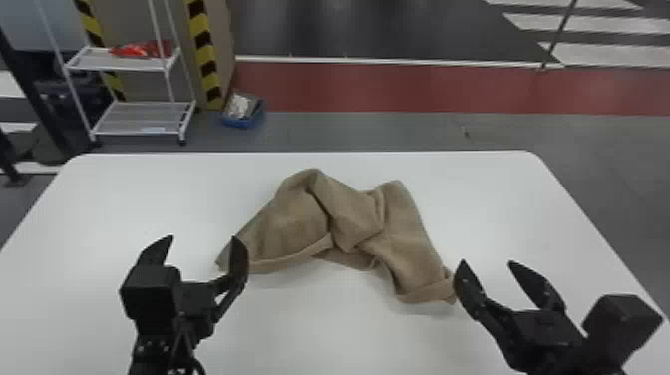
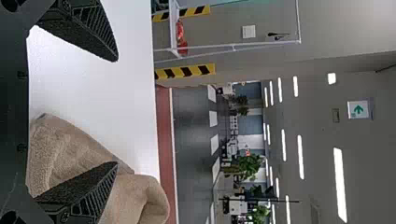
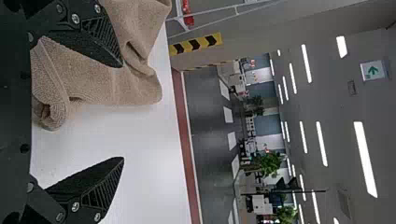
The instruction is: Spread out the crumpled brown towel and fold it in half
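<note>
Nearest you, your left claw (image 1: 203,238) is released, its two black fingers spread wide with nothing between them that it grips. Your right claw (image 1: 487,262) is released too, fingers well apart and empty. The left claw's inner finger overlaps the near left end of the brown towel (image 1: 299,219) in the head view, and the right claw's inner finger is right beside the towel's near right corner; you can't tell from here whether either one touches the cloth.

The towel lies crumpled across the middle of the white desk (image 1: 149,199), bent like an arch: two ends point toward you, and the middle is bunched into folds, with one flap lying over the centre. Its near right end has a turned-up edge.

Beyond the desk, on your left, stands a white rack (image 1: 144,118) with a red item (image 1: 142,49) on its upper shelf. Just right of the rack you have a yellow-and-black striped strip (image 1: 203,50), then a blue bin (image 1: 242,121) on the grey floor. Farther off, a red band (image 1: 399,87) crosses the floor.
</note>
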Tool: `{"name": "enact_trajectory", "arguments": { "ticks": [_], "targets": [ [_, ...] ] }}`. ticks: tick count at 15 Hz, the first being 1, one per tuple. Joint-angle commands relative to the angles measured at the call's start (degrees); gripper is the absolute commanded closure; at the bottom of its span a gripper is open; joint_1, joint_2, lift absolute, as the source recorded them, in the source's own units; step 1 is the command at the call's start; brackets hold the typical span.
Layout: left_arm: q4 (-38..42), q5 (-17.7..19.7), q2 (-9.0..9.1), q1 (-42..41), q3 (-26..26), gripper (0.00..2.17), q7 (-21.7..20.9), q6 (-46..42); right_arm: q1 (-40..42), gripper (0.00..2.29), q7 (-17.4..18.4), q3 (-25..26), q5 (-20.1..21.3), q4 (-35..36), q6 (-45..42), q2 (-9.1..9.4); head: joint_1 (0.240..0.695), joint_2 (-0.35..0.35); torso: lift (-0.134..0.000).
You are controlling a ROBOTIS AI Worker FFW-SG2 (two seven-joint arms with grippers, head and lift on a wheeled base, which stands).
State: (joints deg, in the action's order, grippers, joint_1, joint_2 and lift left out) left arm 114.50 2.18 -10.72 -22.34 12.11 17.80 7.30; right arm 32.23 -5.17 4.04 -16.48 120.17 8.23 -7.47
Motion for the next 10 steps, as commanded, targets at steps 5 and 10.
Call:
{"name": "enact_trajectory", "arguments": {
  "ticks": [5,10],
  "targets": [
    [-4.55,1.07,0.17,3.09,0.64,0.09,-0.66,-0.13,-3.05,0.19,-1.25,0.00,0.31,-4.60,1.58,-0.53,0.695,-0.068,-0.128],
    [-4.55,1.16,-0.18,3.18,0.02,0.09,-0.48,-0.48,-5.16,0.22,-3.01,-0.79,1.01,-7.76,4.92,-0.88,0.695,-0.053,-0.128]
  ]
}}
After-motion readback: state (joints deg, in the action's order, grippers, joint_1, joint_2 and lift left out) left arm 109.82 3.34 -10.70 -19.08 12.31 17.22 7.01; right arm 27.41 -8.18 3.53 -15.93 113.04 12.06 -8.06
